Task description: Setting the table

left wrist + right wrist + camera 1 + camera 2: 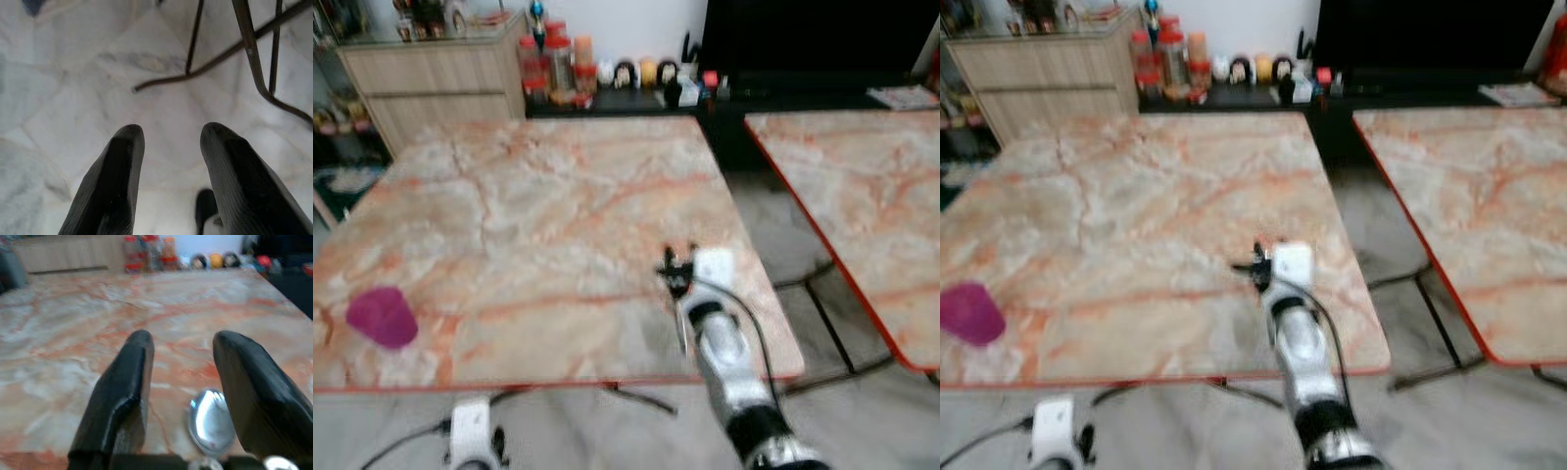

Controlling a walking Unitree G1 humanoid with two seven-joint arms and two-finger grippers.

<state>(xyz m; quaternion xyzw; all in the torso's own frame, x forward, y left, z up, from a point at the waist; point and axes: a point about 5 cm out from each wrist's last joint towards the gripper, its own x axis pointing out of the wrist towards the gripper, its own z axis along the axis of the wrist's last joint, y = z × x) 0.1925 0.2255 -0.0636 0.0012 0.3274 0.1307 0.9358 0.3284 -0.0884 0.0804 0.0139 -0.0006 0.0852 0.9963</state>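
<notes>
i'm hovering the right gripper (pixel 178 382), fingers spread, over the table (pixel 538 196) with the spoon (pixel 210 423) lying between them; placing looks done, so next i'm probably backing off.

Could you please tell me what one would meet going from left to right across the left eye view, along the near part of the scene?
Magenta cup near the marble table's left edge → left arm's wrist below the table edge → right gripper over the table → second marble table at right.

Glossy metal spoon (pixel 210 423), marble-look table (pixel 548 206)
</notes>
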